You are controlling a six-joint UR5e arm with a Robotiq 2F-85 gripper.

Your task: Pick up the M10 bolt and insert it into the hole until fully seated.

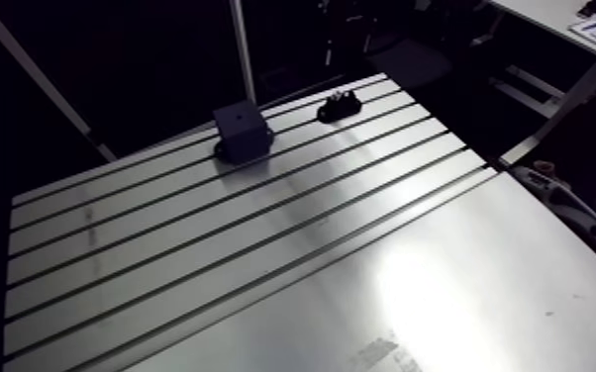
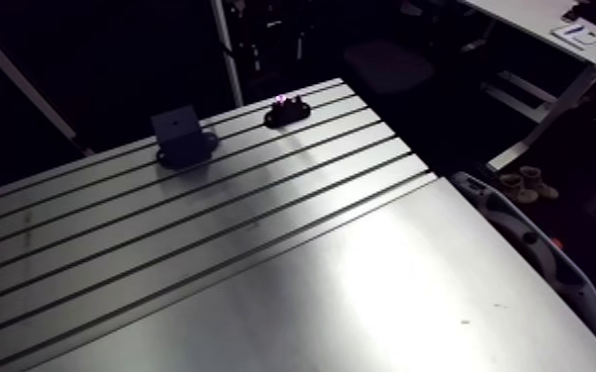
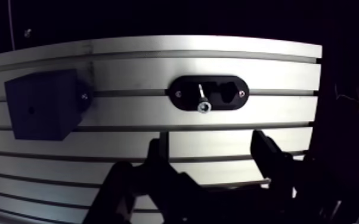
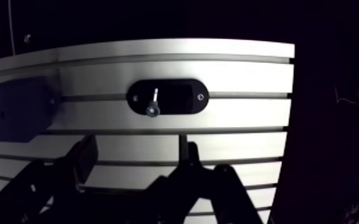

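Observation:
A silver bolt [image 3: 201, 100] lies in a black oval holder [image 3: 217, 105] on the slotted table [image 1: 262, 257], its head pointing toward the gripper. In the wrist view my gripper [image 3: 209, 143] hangs open above the table, a short way back from the holder, with nothing between its fingers. A dark block [image 3: 42, 111] with a small hole in its face stands on the same slot rows, off to the side of the holder. The arm view shows the block [image 1: 241, 129] and the holder [image 1: 339, 106] near the table's far edge. The gripper is out of frame there.
The table's far edge runs just beyond the holder and the block. A slim upright post [image 1: 243, 49] rises behind the block, and a slanted strut [image 1: 35, 74] crosses at the far left. A smooth plate [image 1: 480, 287] adjoins the slotted part.

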